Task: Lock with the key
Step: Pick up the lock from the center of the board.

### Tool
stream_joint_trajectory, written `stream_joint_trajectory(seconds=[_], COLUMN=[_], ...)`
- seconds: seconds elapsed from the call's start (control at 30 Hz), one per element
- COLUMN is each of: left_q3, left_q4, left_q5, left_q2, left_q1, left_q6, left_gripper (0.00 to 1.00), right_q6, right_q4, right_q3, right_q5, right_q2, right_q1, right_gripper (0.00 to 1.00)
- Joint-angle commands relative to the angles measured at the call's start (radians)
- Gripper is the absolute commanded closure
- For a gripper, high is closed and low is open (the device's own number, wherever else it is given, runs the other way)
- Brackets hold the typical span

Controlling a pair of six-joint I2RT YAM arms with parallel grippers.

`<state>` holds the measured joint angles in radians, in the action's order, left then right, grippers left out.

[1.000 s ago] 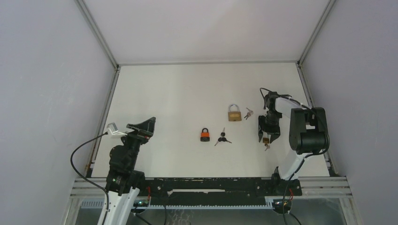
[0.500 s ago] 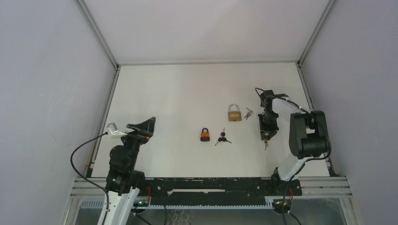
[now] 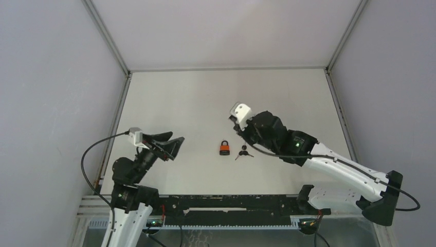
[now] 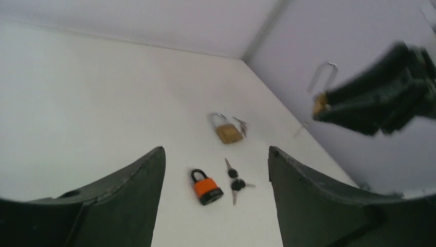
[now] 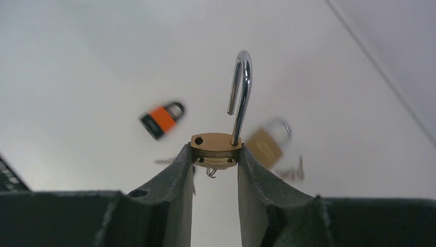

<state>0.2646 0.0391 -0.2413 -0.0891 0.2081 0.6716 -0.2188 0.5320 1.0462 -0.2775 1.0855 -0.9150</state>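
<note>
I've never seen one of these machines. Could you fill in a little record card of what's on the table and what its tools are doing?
Right tool: shut on a small brass padlock, held in the air
Held padlock's shackle: swung open, not yet locked
Left tool: open, holding nothing
On the table: orange padlock, black-headed keys beside it, larger brass padlock, silver keys next to that
Orange padlock's shackle: closed

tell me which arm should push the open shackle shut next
Left, probably: the left gripper is open and empty, while the right gripper is clamped on the small brass padlock, whose shackle stands open.
</note>
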Motion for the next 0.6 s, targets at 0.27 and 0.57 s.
stream_joint_trajectory(seconds=[0.27,0.57], left_q3=[0.765,0.887], left_q4=[0.882,0.995], left_q5=[-0.685,-0.648], left_q2=[-0.296,-0.367], left_q1=[-0.002,0.041], left_q6=[-1.278,-1.234], left_gripper=[0.19,0.27], right_q6=[-0.419,-0.491], right_q4=[-0.492,-0.573], right_q3=[0.11,0.198], right_q5=[-0.026,-0.014], right_q2=[0.149,0.278], right_q1=[-0.475,-0.513], right_gripper=[1.0,1.0])
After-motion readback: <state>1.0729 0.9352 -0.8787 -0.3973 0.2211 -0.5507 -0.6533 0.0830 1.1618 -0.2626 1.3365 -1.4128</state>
